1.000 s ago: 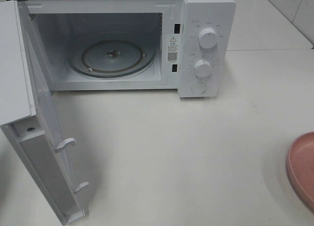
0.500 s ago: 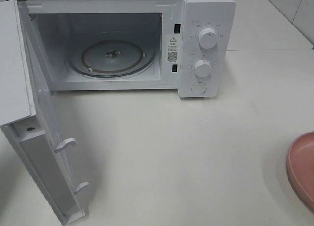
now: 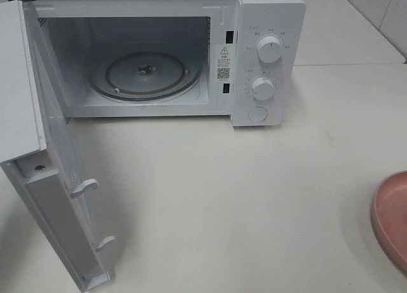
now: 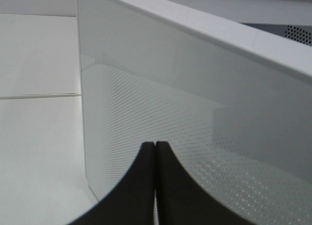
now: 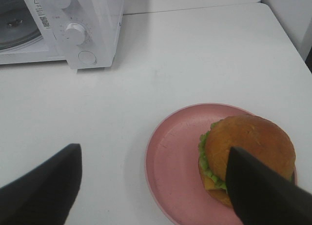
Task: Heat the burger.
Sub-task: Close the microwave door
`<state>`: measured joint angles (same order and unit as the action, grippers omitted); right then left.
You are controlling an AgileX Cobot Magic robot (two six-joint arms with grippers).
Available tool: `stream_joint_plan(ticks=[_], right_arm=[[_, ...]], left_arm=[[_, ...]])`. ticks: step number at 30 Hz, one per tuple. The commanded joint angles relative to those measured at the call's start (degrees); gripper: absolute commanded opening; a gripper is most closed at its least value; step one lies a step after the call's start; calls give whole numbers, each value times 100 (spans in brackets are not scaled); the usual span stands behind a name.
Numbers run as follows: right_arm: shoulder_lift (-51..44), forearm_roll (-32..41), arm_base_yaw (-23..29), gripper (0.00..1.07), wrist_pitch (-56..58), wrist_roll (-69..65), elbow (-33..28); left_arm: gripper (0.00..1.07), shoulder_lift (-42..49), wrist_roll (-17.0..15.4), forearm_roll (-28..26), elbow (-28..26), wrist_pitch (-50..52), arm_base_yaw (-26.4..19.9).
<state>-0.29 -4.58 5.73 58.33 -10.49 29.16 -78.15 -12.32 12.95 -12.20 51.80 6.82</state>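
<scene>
Only the right wrist view shows the burger (image 5: pixel 248 154); right jaws gape empty, left pressed together.

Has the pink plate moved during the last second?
No. In the exterior high view the pink plate sits at the same spot at the right edge, equally far from the microwave, which stands unmoved.
</scene>
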Motion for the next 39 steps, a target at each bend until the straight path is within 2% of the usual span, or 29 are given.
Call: stream_joint_plan(ticks=[1,7,9,12,14,16,17,21,22,24,25,26,28,29,30,39], right_arm=[[-143,34,-52,75,-74,-11,-17],[-143,34,-52,75,-74,-11,-17],[-143,34,-52,75,-74,-11,-17],[-143,34,-52,75,-74,-11,-17],[-143,34,-52,75,-74,-11,-17],[-143,34,-52,75,-74,-11,-17],[-143,34,-52,75,-74,-11,-17],[-143,34,-52,75,-74,-11,-17],[-143,34,-52,75,-74,-11,-17],[-143,34,-52,75,-74,-11,-17],[-143,34,-52,75,-74,-11,-17],[-143,34,-52,75,-74,-11,-17],[-143,34,-52,75,-74,-11,-17],[-143,34,-52,75,-74,-11,-17],[-143,34,-52,75,-74,-11,-17],[-143,34,-52,75,-74,-11,-17]], left_arm=[[0,-74,63,-264,-6,218,195],[0,-252,57,-264,-178,229,464],[0,-430,63,-332,-424,229,705],[0,-470,63,-372,-470,223,768],[0,-636,80,-768,-670,229,1100],[0,-670,97,-871,-705,229,1175],[0,-751,229,-1140,-808,229,1352],[0,-882,430,-1524,-974,229,1690],[0,-980,613,-1805,-1094,229,1896],[0,-1043,722,-1965,-1163,229,2000],[0,-1152,934,-2320,-1318,229,2166],[0,-1152,934,-2320,-1318,229,2166],[0,-1295,1180,-2813,-1530,218,2435],[0,-1295,1180,-2813,-1530,218,2435],[0,-1398,1312,-3060,-1673,189,2573],[0,-1925,1570,-3776,-2309,189,3037]])
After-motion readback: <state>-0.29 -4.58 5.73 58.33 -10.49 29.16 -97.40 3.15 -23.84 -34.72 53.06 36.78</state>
